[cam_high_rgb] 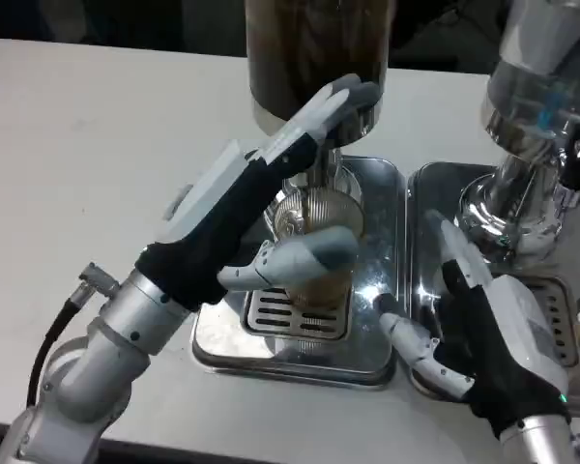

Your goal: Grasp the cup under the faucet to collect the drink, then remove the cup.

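While under the faucet (319,169) — cup (314,227) clear, ribbed | left hand (271,184) spread, empty | right hand (483,319) spread, empty

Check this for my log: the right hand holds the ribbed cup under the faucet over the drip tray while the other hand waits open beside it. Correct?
Not quite: the head view shows neither hand holding the ribbed cup under the faucet over the drip tray; the right hand waits open beside it.
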